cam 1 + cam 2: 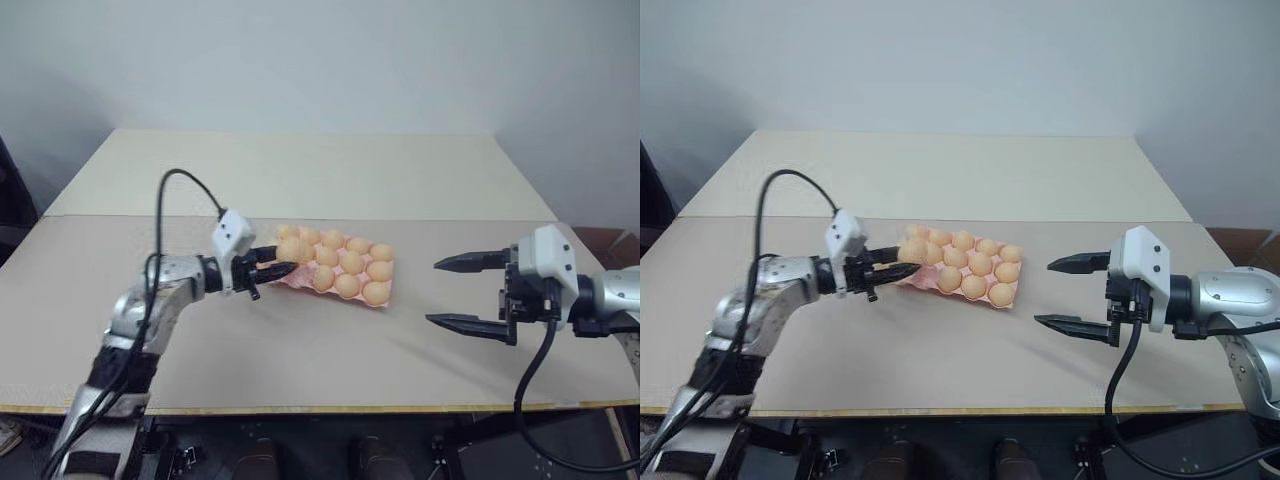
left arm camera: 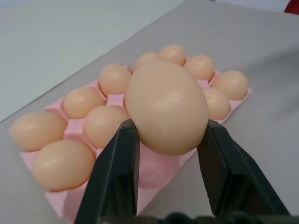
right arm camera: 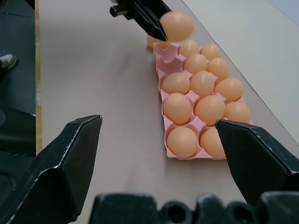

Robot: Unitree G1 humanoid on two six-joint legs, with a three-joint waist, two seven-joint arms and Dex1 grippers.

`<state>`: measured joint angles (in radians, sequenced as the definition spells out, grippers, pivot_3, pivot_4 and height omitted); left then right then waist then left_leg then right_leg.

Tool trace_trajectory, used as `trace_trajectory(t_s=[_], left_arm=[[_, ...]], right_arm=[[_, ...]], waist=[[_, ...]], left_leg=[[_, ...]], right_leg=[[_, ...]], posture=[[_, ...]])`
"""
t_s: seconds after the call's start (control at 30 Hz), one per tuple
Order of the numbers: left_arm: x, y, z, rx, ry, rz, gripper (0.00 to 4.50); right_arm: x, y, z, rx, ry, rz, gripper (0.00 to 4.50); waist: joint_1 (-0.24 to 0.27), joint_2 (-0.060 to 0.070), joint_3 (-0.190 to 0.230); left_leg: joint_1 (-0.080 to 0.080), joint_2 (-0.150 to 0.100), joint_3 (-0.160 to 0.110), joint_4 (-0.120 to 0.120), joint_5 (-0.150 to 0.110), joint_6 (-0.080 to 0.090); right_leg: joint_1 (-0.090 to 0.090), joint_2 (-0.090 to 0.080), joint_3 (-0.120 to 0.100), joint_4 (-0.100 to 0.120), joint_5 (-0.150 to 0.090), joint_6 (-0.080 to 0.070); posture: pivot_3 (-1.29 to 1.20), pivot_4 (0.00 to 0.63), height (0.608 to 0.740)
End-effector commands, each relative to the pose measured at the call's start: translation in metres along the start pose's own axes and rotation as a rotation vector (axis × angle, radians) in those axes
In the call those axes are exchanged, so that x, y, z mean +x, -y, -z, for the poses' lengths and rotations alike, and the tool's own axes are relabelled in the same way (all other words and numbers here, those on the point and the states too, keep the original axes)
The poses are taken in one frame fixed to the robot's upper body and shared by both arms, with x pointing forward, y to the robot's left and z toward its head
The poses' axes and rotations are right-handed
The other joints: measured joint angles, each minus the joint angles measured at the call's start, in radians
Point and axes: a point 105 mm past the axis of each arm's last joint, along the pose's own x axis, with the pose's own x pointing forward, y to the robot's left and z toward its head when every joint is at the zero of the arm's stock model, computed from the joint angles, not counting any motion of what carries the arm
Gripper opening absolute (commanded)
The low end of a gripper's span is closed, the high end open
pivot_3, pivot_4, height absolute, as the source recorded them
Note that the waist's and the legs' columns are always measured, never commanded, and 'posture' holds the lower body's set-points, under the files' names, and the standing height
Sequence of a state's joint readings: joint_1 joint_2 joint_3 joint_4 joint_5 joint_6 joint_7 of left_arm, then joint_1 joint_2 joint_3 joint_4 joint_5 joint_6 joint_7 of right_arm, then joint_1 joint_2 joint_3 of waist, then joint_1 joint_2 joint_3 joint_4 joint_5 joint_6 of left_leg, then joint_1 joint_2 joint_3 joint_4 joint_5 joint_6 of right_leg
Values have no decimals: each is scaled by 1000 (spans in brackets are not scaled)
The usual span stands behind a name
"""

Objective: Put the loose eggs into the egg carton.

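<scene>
Egg (image 2: 167, 107) is clamped in my left claw (image 1: 272, 262), one black finger on each side of it, long axis roughly upright between the fingers in the left wrist view. In the head view it sits left of centre, hanging right over the left end of the egg carton (image 1: 384, 296). The carton lies mid-frame on the counter (image 1: 300, 360), long side running right and slightly down.

Key relation: the egg looks to be above the near-left corner of the carton, and in the left wrist view there's a bare pink cup (image 2: 156, 170) just below and between the fingers. My guess is that's the target, so the move is mostly straight down. The right wrist view also shows empty cups at that end of the carton, under the claw.

The rest of the cups hold eggs (image 1: 350, 262), packed close. The nearest filled ones sit just beside the empty cup, so they're the thing to bump on the way down.

Right claw (image 1: 462, 293) is at right of frame, fingers spread wide, holding nothing, well apart from the carton's right end. Left arm is clearly the nearer one. One more egg (image 3: 150, 42) may be lying behind the left claw, can't tell.
</scene>
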<state>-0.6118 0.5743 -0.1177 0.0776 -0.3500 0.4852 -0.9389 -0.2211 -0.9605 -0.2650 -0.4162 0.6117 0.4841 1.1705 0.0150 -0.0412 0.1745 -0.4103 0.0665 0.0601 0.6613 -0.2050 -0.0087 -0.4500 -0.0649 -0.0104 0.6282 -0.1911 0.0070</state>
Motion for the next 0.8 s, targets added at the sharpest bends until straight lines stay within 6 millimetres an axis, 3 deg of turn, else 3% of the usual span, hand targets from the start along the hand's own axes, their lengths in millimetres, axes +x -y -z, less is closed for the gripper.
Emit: trace_trajectory(t_s=[0.03, 0.13, 0.33, 0.43, 0.57, 0.8], left_arm=[[7, -6, -1, 44, -43, -14, 1711], [9, -9, -1, 35, -54, -22, 2472], [-1, -11, -8, 81, -25, -43, 4463], [-13, -12, -13, 98, -8, -53, 4487], [-52, -16, -19, 123, 11, -97, 4487], [-142, -15, -14, 136, -36, -163, 4487]], right_arm=[[-5, 0, -13, -59, 14, 27, 4500], [-7, -1, -13, -59, 13, 35, 4500], [-6, -1, -13, -57, 17, 47, 4500], [-4, 0, -13, -56, 19, 47, 4500], [-3, 0, -12, -51, 23, 42, 4500], [-1, 1, -9, -36, 39, 25, 4500]], waist=[[-5, 0, 0], [-6, 0, 0], [-6, 0, 0], [-8, 0, 0], [-18, 0, 0], [-24, 0, 0]], left_leg=[[0, 0, 0, 0, 0, 0], [1, 0, 0, 0, 0, 0], [1, 0, 0, 1, 0, 0], [1, 0, 0, 1, 0, 0], [1, 1, 0, 1, 0, 0], [2, 2, 0, 1, 0, 0]], right_leg=[[0, 0, 0, 0, 0, 0], [0, 0, 0, 1, 0, 0], [0, 0, 0, 1, 0, 0], [0, 0, 0, 1, 0, 0], [0, 1, 1, 1, 0, 0], [0, 1, 0, 2, -1, -3]], posture=[[0, 150, 740], [0, 150, 740], [0, 150, 740], [0, 150, 740], [0, 150, 740], [0, 150, 740]])
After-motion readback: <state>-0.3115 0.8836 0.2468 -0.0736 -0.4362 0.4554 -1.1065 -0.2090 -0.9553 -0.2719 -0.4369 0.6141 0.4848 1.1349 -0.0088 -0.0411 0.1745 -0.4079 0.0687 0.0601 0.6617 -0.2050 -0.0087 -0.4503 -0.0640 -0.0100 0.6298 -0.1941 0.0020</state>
